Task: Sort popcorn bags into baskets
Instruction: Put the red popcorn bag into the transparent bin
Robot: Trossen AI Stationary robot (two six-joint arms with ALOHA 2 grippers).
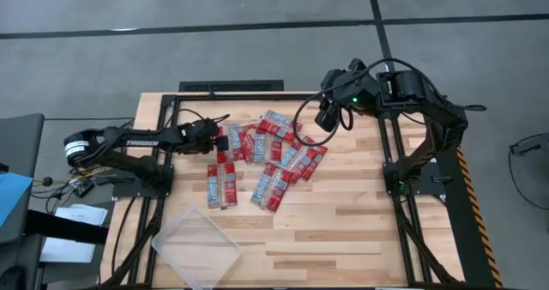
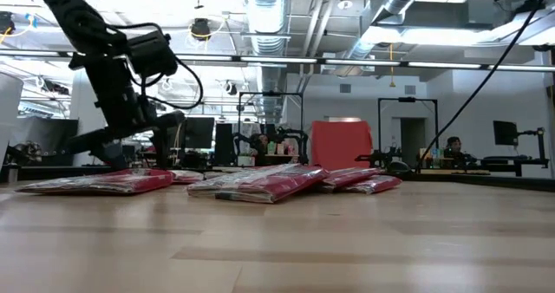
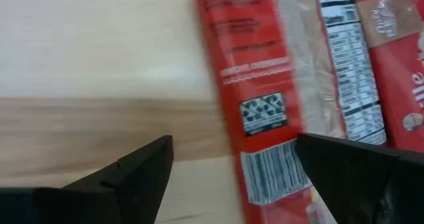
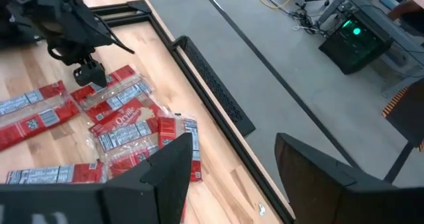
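Left hand (image 1: 220, 141) open over popcorn bags (image 1: 266, 157); tray (image 1: 196, 246) seemingly empty.

- Wooden table (image 1: 343, 221), pale planks.
- Popcorn bags (image 1: 266, 157) strewn near the far edge, mid-width.
- Clear tray (image 1: 196, 247) by the near-left corner, apart from them.

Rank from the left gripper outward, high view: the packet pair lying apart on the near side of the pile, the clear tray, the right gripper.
1. The separate packet pair, just on the near side of the left gripper.
2. The clear tray, near edge of the table.
3. The right gripper, across the pile, far side.
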